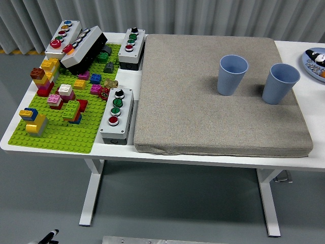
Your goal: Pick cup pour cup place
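Note:
Two light blue cups stand upright on the grey mat (203, 117). One cup (232, 75) is near the mat's far middle, the other cup (280, 83) by its right edge. No hand touches either of them. Only a small black-and-white tip of my right hand (320, 56) shows at the picture's right edge, over the blue plate (311, 65) and well apart from the cups. My left arm is out of the picture but for the hand's tip at the bottom edge, lower left.
A green baseplate (61, 137) with several coloured bricks fills the table's left part. Three grey button boxes (117, 114) (132, 47) (63, 38) and a tilted black box (84, 48) stand around it. The blue plate sits at the far right edge.

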Robot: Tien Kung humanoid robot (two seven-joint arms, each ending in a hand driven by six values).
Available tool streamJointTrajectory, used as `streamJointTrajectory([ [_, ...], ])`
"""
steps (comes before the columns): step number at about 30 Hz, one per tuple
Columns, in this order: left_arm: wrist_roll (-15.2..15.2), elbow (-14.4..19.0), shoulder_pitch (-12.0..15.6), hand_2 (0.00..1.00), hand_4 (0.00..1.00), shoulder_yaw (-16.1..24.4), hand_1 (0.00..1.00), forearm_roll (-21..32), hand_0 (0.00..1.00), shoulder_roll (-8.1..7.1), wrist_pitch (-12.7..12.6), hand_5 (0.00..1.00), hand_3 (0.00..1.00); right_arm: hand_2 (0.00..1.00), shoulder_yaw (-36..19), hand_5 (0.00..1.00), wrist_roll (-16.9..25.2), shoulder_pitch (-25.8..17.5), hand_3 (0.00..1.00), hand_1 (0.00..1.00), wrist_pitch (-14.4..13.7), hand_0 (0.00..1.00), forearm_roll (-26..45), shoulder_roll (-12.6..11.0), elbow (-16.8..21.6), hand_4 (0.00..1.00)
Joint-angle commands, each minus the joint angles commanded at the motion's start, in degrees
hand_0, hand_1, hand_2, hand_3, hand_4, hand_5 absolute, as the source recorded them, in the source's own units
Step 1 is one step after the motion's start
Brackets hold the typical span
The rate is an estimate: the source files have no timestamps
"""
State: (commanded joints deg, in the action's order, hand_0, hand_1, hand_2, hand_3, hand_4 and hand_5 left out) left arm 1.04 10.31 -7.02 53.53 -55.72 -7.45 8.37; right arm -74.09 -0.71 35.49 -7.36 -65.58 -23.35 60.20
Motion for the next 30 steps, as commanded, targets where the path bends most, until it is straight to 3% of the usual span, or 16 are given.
streamJointTrajectory([
  [1, -0.02, 0.0, 0.0, 0.882, 0.655, -0.19, 0.844, 0.18, 0.888, -0.01, -0.01, 0.99, 0.794, 0.913, -0.08, 0.225, 0.17, 0.25, 0.973, 0.889, -0.2, 0.905, 0.16, 0.05, -0.27, 0.853],
  [6, -0.08, 0.0, 0.07, 0.882, 0.655, -0.9, 0.844, 0.9, 0.888, -0.01, -0.03, 0.99, 0.794, 0.913, -0.54, 0.225, 1.94, 1.22, 0.973, 0.889, -2.0, 0.905, 2.03, 0.89, -1.9, 0.853],
  [8, -0.08, 0.0, 0.07, 0.881, 0.656, -1.03, 0.844, 0.96, 0.888, 0.01, -0.03, 0.989, 0.794, 0.88, -0.66, 0.227, 2.76, 1.46, 0.923, 0.861, -3.03, 0.892, 2.85, 1.25, -2.33, 0.852],
  [12, -0.08, 0.0, 0.09, 0.881, 0.656, -1.29, 0.844, 1.09, 0.888, 0.05, -0.02, 0.989, 0.794, 0.88, -0.92, 0.227, 5.22, 2.14, 0.923, 0.861, -5.69, 0.892, 7.97, 2.26, -3.28, 0.852],
  [13, -0.08, 0.0, 0.09, 0.881, 0.658, -1.3, 0.844, 1.09, 0.888, 0.06, -0.02, 0.988, 0.793, 0.826, -0.94, 0.351, 5.36, 2.17, 0.884, 0.831, -5.83, 0.866, 8.6, 2.32, -3.32, 0.848],
  [18, -0.1, 0.0, 0.03, 0.881, 0.658, -1.64, 0.844, 1.31, 0.888, 0.18, 0.03, 0.988, 0.793, 0.826, -2.4, 0.351, 6.2, 3.47, 0.884, 0.831, -6.01, 0.866, 12.69, 3.83, -4.78, 0.848],
  [19, -0.11, 0.0, 0.01, 0.881, 0.658, -1.75, 0.844, 1.36, 0.888, 0.21, 0.03, 0.988, 0.793, 0.794, -3.07, 0.552, 6.52, 3.95, 0.842, 0.813, -5.55, 0.842, 14.23, 4.31, -5.48, 0.861],
  [24, -0.16, 0.0, -0.21, 0.881, 0.658, -1.9, 0.844, 1.41, 0.888, 0.3, 0.07, 0.988, 0.793, 0.794, -3.9, 0.552, 5.4, 4.92, 0.842, 0.813, -6.11, 0.842, 15.11, 5.49, -7.11, 0.861],
  [25, -0.17, 0.0, -0.24, 0.88, 0.658, -1.9, 0.844, 1.41, 0.888, 0.3, 0.07, 0.987, 0.793, 0.79, -3.9, 0.845, 5.25, 4.95, 0.825, 0.802, -6.18, 0.836, 15.09, 5.56, -7.17, 0.869],
  [29, -0.19, 0.0, -0.36, 0.88, 0.658, -1.79, 0.844, 1.32, 0.888, 0.35, 0.08, 0.987, 0.793, 0.79, -3.72, 0.845, 4.7, 5.08, 0.825, 0.802, -6.7, 0.836, 14.64, 5.72, -7.34, 0.869],
  [30, -0.21, 0.0, -0.42, 0.88, 0.658, -1.82, 0.844, 1.34, 0.889, 0.36, 0.09, 0.987, 0.793, 0.791, -3.69, 0.998, 4.31, 5.21, 0.821, 0.8, -6.88, 0.837, 14.37, 5.76, -7.46, 0.83],
])
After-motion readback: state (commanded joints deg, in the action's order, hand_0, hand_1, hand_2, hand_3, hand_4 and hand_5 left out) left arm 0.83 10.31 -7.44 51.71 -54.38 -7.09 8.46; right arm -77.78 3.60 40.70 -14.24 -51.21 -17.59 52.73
